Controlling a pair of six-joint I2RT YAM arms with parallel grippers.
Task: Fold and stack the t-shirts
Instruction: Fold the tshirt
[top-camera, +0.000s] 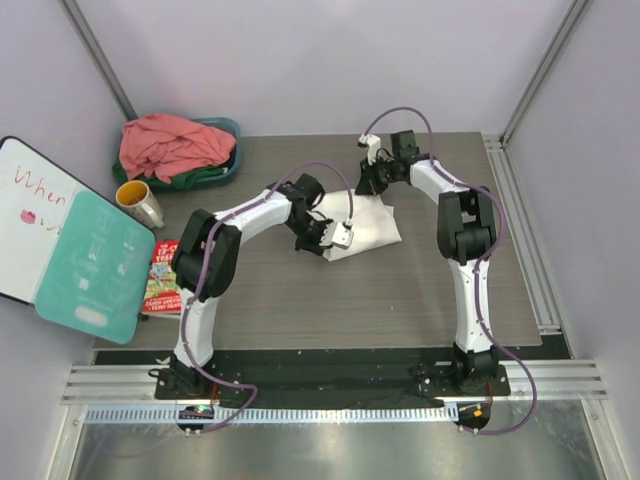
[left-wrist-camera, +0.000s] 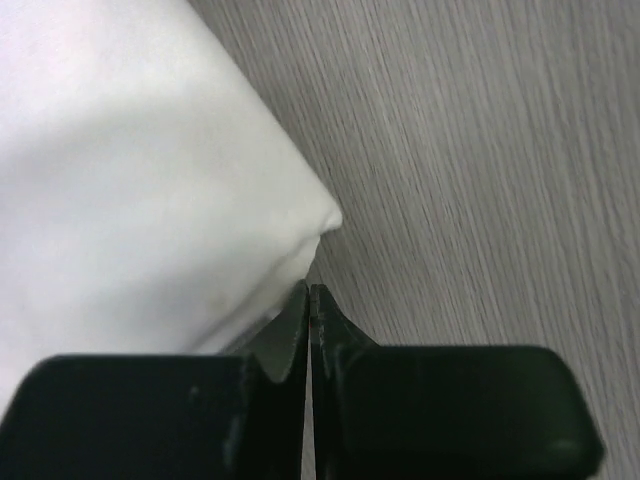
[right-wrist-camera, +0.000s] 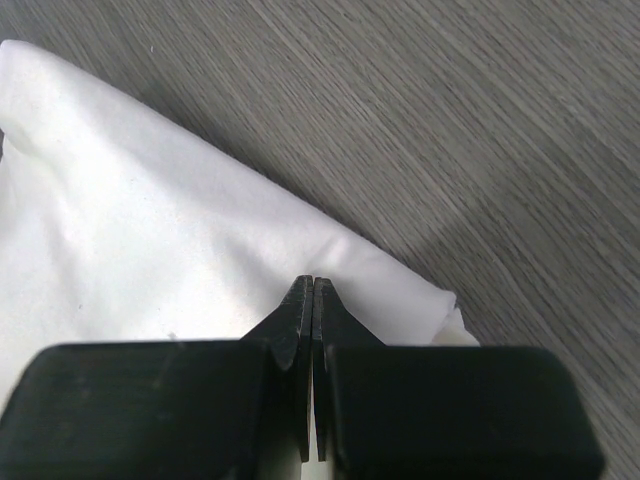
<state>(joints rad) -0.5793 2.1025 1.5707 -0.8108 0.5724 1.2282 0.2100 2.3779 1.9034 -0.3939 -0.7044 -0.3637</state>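
My left gripper (left-wrist-camera: 310, 290) and right gripper (right-wrist-camera: 313, 283) are shut at the white t-shirt's (top-camera: 374, 226) edges; I'd move both evenly, keeping the cloth taut.

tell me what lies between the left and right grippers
The white t-shirt: the left gripper is at one corner of it, the right gripper at its far edge. The top view shows this.

The right gripper (right-wrist-camera: 313, 290) has its jaws pressed together, tips over the edge of the white shirt (right-wrist-camera: 150, 230). The cloth spreads left. Its folded corner lies just right of the tips, on the grey wood-grain table (right-wrist-camera: 450, 120).
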